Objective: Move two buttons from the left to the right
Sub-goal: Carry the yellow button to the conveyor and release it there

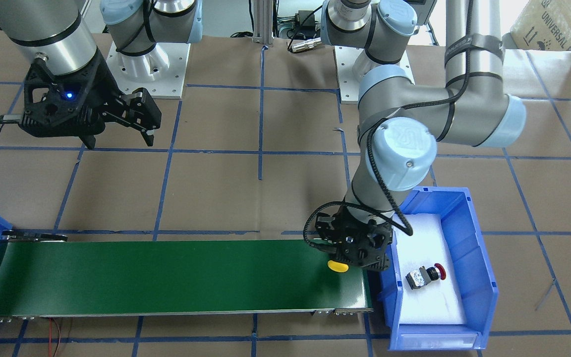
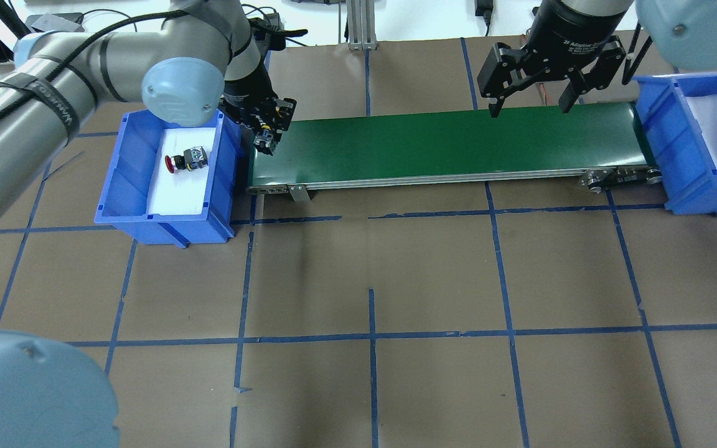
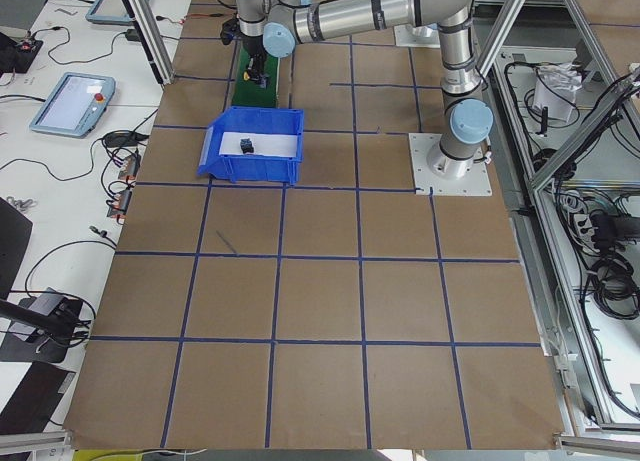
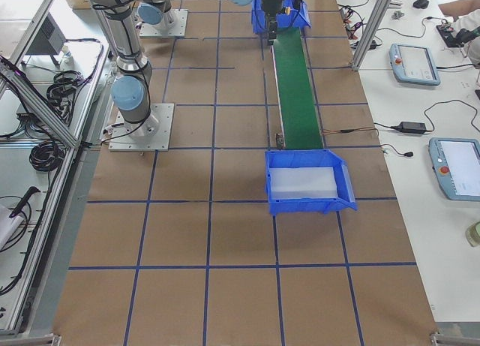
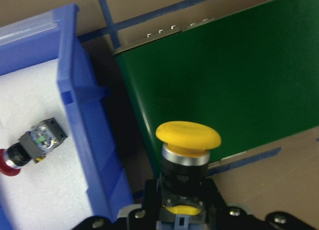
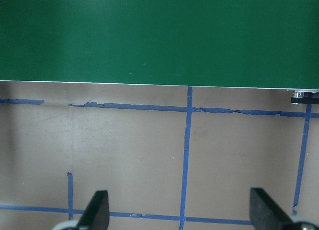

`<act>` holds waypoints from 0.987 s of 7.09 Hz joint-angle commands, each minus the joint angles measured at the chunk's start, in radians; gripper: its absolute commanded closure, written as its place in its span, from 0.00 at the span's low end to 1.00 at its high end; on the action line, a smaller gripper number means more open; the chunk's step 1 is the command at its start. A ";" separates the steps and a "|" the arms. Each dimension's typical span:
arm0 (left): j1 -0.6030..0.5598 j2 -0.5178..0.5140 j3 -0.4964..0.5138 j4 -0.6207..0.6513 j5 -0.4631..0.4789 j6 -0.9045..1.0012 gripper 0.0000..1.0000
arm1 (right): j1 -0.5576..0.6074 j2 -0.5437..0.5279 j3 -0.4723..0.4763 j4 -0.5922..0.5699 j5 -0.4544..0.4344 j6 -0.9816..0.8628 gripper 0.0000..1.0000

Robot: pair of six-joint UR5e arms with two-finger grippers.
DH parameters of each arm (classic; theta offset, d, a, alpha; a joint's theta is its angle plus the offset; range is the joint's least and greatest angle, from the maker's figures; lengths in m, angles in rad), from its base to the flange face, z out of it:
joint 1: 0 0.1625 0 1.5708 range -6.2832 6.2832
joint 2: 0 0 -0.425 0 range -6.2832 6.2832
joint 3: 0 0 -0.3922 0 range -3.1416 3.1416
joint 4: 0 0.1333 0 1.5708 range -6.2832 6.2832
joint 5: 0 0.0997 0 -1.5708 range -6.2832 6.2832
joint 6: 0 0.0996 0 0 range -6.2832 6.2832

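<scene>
My left gripper is shut on the yellow button by its black body, cap pointing away from the wrist. It holds it over the left end of the green conveyor belt; the yellow cap also shows in the front view. The red button lies on its side on white foam in the left blue bin, and shows in the left wrist view. My right gripper is open and empty above the table just off the belt's near edge, right of its middle.
A second blue bin with white foam stands at the belt's right end, with nothing showing in it. The left bin's wall stands close beside the belt's end. The table is brown paper with blue tape lines.
</scene>
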State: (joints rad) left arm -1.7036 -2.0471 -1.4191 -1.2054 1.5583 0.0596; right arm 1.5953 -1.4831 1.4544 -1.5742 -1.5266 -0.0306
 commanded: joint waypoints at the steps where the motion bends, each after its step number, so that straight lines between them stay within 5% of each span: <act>1: -0.069 -0.129 0.103 0.010 0.003 -0.139 0.95 | -0.003 -0.002 -0.002 0.000 -0.001 0.000 0.00; 4: -0.077 -0.137 0.092 0.010 0.002 -0.182 0.88 | -0.003 -0.002 0.000 0.002 0.002 -0.002 0.00; 5: -0.079 -0.140 0.091 0.010 0.006 -0.184 0.69 | -0.003 -0.002 0.000 0.002 0.005 -0.002 0.00; 6: -0.077 -0.137 0.092 0.010 0.008 -0.184 0.01 | -0.003 -0.002 0.001 0.002 0.005 -0.002 0.00; 7: -0.076 -0.124 0.089 0.001 0.006 -0.178 0.00 | -0.003 -0.002 0.001 0.002 0.005 -0.002 0.00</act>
State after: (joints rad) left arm -1.7809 -2.1816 -1.3280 -1.1971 1.5648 -0.1225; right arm 1.5923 -1.4849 1.4551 -1.5723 -1.5223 -0.0322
